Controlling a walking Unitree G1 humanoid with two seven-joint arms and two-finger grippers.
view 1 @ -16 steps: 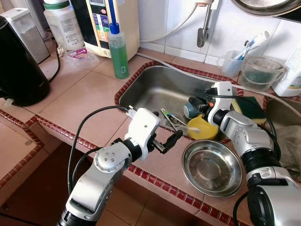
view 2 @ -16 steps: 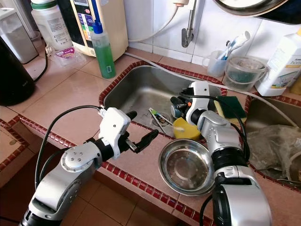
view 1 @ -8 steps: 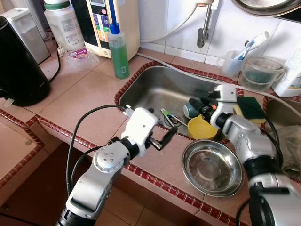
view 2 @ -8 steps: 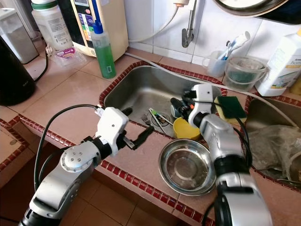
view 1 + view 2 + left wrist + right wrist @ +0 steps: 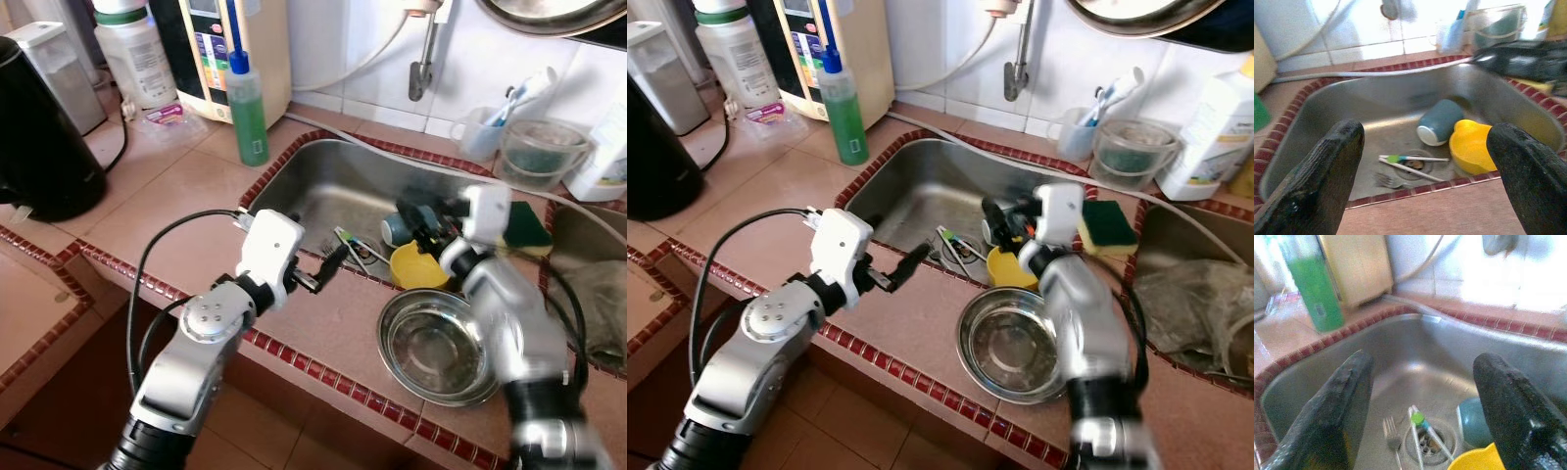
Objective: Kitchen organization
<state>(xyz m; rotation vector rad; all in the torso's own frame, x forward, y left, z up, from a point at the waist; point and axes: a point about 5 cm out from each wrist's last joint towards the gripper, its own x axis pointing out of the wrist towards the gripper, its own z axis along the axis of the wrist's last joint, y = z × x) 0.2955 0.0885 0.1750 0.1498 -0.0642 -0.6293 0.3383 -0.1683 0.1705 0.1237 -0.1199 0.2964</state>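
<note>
One yellow bowl point(image 5: 419, 265) and one blue cup point(image 5: 1439, 122) lie in sink point(image 5: 333, 181); both hands spread.

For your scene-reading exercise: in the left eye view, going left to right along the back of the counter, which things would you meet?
Black kettle → white jug → green bottle → tap → white cup with toothbrushes → clear tub

Yellow bowl point(image 5: 1472, 147) tilted in the sink point(image 5: 1327, 110) – blue cup point(image 5: 1440, 122) on its side beside it
</note>
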